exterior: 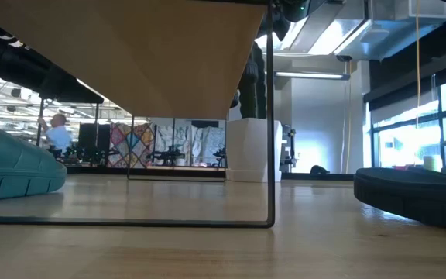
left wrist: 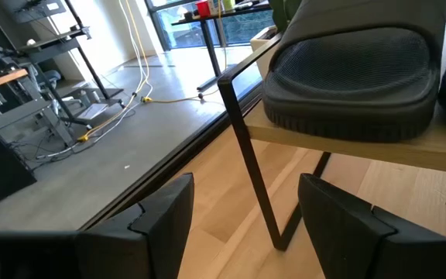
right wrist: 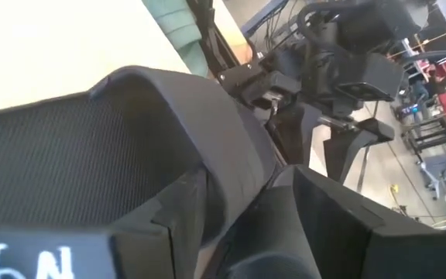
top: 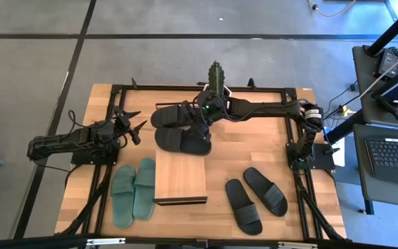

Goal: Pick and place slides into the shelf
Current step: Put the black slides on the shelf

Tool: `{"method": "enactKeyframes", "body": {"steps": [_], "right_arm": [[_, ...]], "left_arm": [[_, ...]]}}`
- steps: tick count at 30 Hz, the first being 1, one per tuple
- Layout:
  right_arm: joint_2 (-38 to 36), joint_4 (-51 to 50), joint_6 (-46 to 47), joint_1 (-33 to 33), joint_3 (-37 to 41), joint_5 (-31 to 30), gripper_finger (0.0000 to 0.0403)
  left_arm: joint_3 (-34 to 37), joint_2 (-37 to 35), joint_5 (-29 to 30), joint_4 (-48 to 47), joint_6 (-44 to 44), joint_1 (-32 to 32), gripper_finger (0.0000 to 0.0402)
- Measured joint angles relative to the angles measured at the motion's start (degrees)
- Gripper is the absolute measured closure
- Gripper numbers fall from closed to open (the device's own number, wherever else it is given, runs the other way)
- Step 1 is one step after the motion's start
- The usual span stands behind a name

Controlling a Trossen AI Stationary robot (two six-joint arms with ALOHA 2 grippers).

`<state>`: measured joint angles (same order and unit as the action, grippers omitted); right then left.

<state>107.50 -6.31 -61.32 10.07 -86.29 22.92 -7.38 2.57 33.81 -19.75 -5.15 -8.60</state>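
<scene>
Black slide [right wrist: 91,163] on shelf [top: 180,178]: right gripper [top: 202,131] jaws part-open, seemingly straddling its strap; lift clear vertically. Left gripper [top: 131,123] wide open, empty.

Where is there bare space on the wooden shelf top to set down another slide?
The light wooden plank shelf is bare along its near part, between the muted green slide pair and the black slide pair on the table. Its far end is crowded: two black slides and the right end effector.

Grey floor [top: 33,76], bright windows [exterior: 416,143]
</scene>
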Motion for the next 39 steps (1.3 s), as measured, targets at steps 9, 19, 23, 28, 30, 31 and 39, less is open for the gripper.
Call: {"method": "enactKeyframes", "body": {"steps": [9, 19, 23, 28, 30, 31, 39], "right_arm": [[0.0, -1.65, 1.68, -0.35, -0.01, -4.0, 0.0211], [-1.74, -4.7, 2.76, -2.35, -0.07, -8.87, 0.0211], [-3.06, -7.48, 4.47, -3.01, -0.07, -8.87, 0.0211], [-6.11, -12.64, 8.26, -3.62, -0.07, -8.92, 0.0211], [-7.5, -15.58, 10.39, -3.9, -0.07, -8.91, 0.0211], [-8.15, -16.9, 11.72, -4.05, -0.07, -8.92, 0.0211], [-11.72, -30.48, 22.87, -6.96, -0.07, -8.85, 0.0211]], "left_arm": [[0.0, 0.0, -0.01, 0.0, 0.0, -0.02, 0.0177], [0.0, 0.02, -0.01, 0.0, 0.0, -0.02, 0.0177], [0.0, 0.01, -0.01, -0.02, 0.0, -0.02, 0.0177], [0.0, 0.0, -0.03, -0.07, 0.0, 0.0, 0.0177], [0.0, 0.0, -0.03, -0.07, 0.0, 0.0, 0.0177], [0.0, 0.0, -0.03, -0.07, 0.01, -0.02, 0.0177], [0.0, 0.0, -0.03, -0.04, 0.0, 0.0, 0.0177]]}}
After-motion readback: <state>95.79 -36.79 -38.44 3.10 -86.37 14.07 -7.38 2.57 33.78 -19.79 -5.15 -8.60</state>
